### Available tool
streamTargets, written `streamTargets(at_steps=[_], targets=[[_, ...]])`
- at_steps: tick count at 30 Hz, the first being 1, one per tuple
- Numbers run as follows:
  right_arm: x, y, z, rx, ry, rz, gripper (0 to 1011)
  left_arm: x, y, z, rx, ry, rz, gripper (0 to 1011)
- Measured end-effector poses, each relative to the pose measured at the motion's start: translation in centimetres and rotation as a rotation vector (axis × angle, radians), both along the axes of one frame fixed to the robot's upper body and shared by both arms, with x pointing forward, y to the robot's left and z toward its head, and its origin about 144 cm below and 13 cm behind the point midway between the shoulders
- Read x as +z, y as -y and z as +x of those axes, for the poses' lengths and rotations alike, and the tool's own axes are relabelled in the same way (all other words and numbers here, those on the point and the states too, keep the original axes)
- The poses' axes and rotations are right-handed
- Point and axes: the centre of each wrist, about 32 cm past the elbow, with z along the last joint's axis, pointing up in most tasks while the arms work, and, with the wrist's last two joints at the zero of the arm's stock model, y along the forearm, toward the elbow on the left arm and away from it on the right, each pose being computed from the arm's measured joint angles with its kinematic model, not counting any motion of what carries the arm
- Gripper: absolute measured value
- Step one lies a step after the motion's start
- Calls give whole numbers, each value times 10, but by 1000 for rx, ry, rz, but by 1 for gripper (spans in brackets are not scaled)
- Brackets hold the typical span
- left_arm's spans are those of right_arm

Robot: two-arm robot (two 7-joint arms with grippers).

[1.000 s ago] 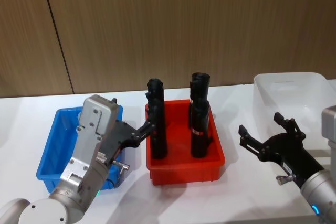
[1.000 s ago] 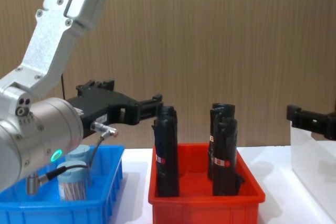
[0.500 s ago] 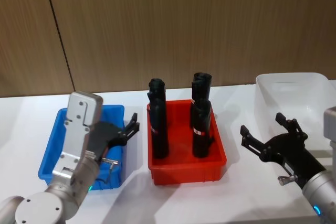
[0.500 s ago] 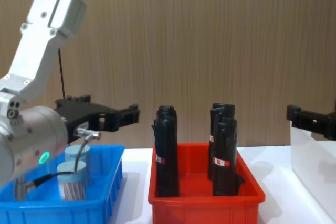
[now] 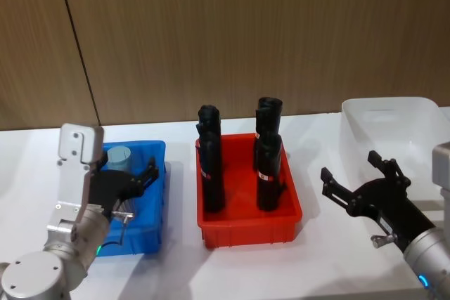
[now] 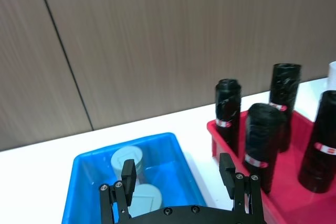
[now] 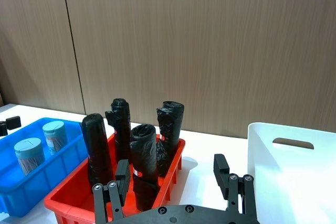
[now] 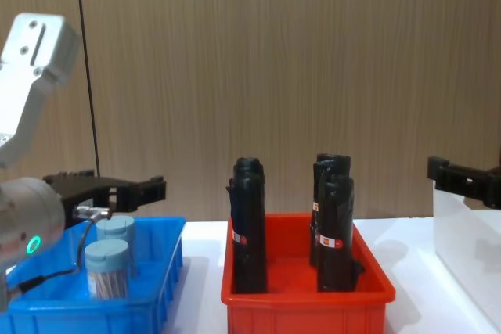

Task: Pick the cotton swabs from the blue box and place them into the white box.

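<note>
Two cotton swabs jars (image 8: 115,232) (image 8: 106,267) with pale blue lids stand upright in the blue box (image 5: 158,150) at the left; they also appear in the left wrist view (image 6: 126,157) (image 6: 144,198). My left gripper (image 5: 144,175) (image 8: 145,189) hovers open just above the box and the jars, holding nothing; its two fingers (image 6: 127,170) straddle one of the jars. The white box (image 5: 394,109) (image 7: 273,182) stands at the far right. In front of it, above the table, my right gripper (image 5: 348,166) (image 7: 170,170) is open and empty.
A red bin (image 5: 246,226) with several tall black rolls (image 8: 249,224) sits between the blue box and the white box. A wood-panel wall runs behind the white table (image 5: 176,265).
My left gripper has swung left, from beside the black rolls at the red bin to above the blue box. The right gripper has barely moved.
</note>
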Motion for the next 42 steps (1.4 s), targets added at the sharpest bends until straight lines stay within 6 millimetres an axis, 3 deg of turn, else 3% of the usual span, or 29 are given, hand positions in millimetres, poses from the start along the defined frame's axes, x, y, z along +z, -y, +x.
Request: streamTargets(at_steps=[20, 42], targets=[[0, 0, 0, 0, 0, 0, 1002, -14, -32, 33, 73, -146, -74, 1004], [0, 0, 0, 0, 0, 0, 1002, -23, -48, 59, 35, -237, -60, 1004]])
